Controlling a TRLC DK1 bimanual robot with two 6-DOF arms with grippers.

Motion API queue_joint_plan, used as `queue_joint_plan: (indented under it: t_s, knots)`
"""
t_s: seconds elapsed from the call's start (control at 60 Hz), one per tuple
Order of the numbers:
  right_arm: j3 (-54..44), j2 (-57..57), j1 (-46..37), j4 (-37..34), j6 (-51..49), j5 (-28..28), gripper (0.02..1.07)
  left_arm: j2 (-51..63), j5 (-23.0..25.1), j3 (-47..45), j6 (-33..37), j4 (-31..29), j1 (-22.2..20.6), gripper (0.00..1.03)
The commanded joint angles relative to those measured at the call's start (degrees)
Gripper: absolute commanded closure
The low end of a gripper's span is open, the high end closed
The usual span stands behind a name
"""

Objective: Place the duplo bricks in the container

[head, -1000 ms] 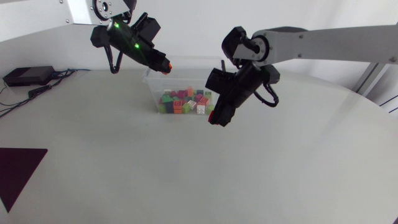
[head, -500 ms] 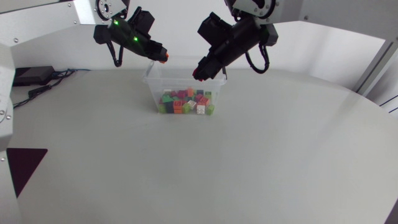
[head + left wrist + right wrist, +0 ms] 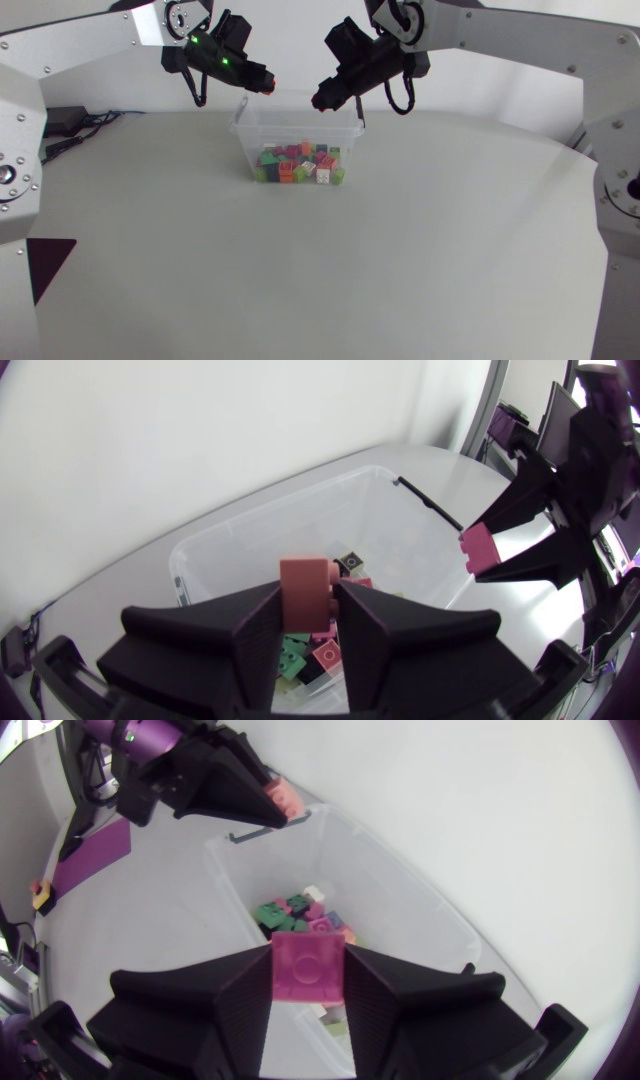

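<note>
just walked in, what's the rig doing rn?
Both arms are over the clear container at the far side of the table, each with a duplo brick. The left gripper is shut on an orange-red brick, and the right gripper is shut on a pink brick. Neither brick has been released yet. A pile of mixed-colour bricks lies in the container.

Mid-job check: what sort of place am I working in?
Probably a robotics lab bench: a plain pale table, a clear container of duplo bricks, the left pincer holding an orange brick and the right pincer a pink brick.
</note>
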Motion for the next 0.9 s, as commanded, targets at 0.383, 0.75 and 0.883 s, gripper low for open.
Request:
queue_joint_plan:
  t_s: [0.383, 0.75, 0.883]
  knots:
    - [3.85, 6.67, -1.16, 10.62, 3.74, 0.94, 0.91, 2.27, 0.73, -0.19, -5.12, 8.48, 1.7, 0.6]
    - [-0.1, 2.01, 0.07, 17.21, 5.32, 7.88, 0.06, -3.36, -1.47, -6.25, -6.26, 14.55, 2.76, 0.08]
    - [-3.36, -1.33, -0.37, 19.67, 5.59, 11.49, 0.06, -6.26, -3.23, -8.62, -5.82, 16.57, 2.85, 0.05]
